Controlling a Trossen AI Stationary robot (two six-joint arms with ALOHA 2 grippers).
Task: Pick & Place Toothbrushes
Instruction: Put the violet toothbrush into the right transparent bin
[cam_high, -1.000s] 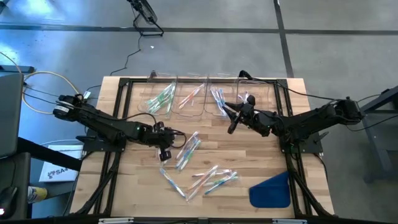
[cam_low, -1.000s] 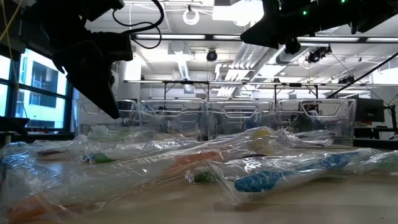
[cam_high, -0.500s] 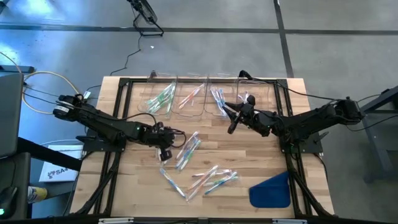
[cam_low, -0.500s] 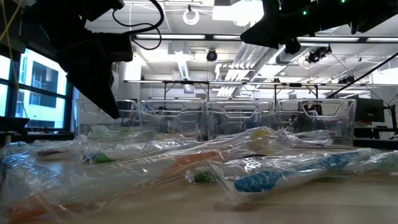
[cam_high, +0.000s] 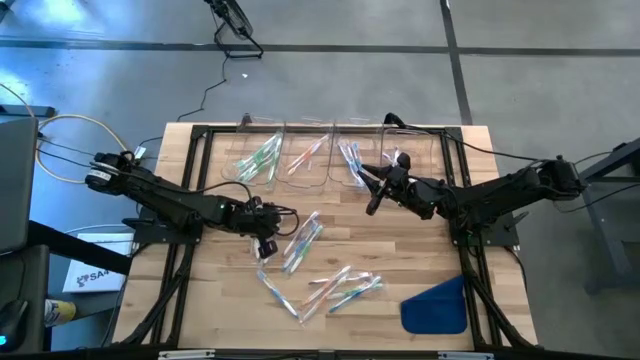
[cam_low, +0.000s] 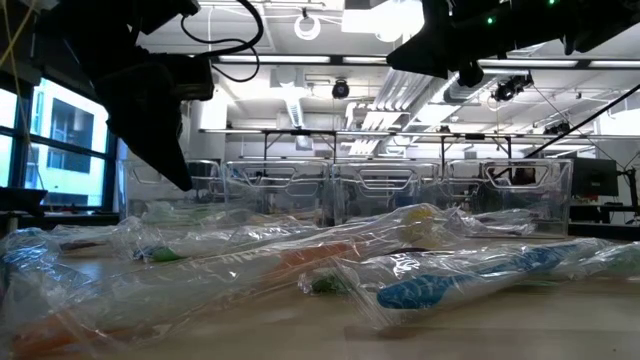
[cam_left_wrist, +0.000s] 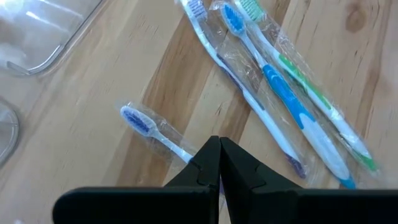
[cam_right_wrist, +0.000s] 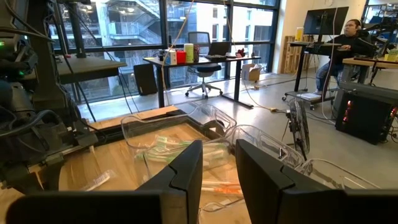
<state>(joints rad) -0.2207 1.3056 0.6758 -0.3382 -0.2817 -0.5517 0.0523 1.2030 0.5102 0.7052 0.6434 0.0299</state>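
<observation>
High view: wooden table (cam_high: 420, 255), toothbrushes (cam_high: 335, 285) scattered, grey floor (cam_high: 330, 85)

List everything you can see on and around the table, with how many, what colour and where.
Clear bins: four, transparent, in a row along the table's far edge; toothbrushes show in at least three.
Loose toothbrushes: about a dozen, in clear wrappers, green, blue, orange and purple, scattered mid-table toward the near edge.
Blue flat piece: one, near right corner.
Table: one, light wood, black frame.
Person: one, seated at a desk far behind.
Left gripper: shut, low by a wrapped blue-headed toothbrush.
Right gripper: partly open, empty, raised near the bins.
</observation>
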